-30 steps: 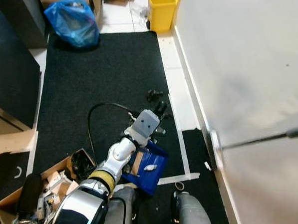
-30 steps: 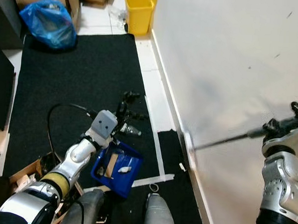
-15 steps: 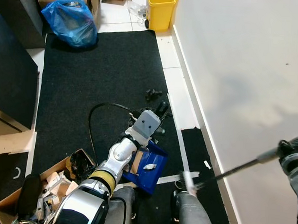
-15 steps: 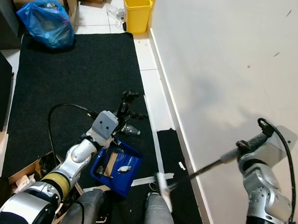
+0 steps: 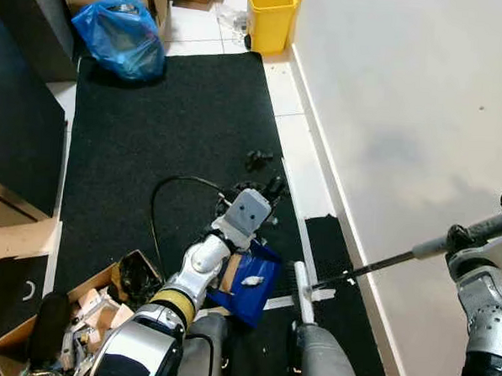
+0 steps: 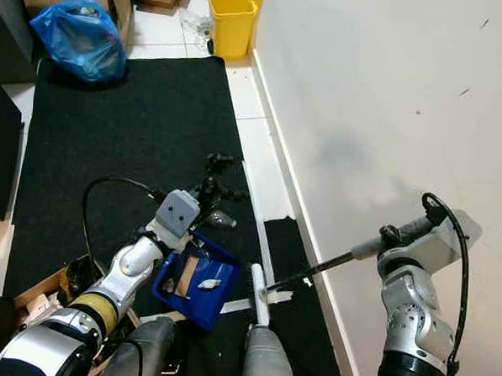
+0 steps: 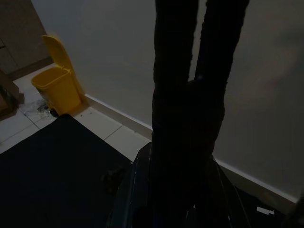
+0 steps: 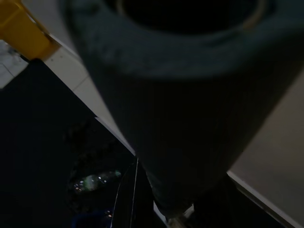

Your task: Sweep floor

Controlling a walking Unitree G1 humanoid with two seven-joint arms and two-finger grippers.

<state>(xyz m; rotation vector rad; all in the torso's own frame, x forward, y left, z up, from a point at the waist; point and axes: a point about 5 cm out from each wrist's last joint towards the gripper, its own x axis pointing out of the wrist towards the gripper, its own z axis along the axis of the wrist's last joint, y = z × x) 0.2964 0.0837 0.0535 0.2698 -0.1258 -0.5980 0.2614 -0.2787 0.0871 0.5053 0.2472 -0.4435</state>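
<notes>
Black carpet (image 5: pixel 170 125) carries the blue dustpan (image 5: pixel 248 282), grasped by the left gripper (image 5: pixel 263 207) beside the white tape, so the right gripper (image 6: pixel 389 236), clenched on the broom (image 6: pixel 310 271), can push debris in.

My left arm (image 5: pixel 198 265) is silver and rounded, with a yellow band below the elbow, a grey box with two dark dots at the wrist, and a looping black cable. My right arm (image 6: pixel 409 310) matches, cabled too.
</notes>
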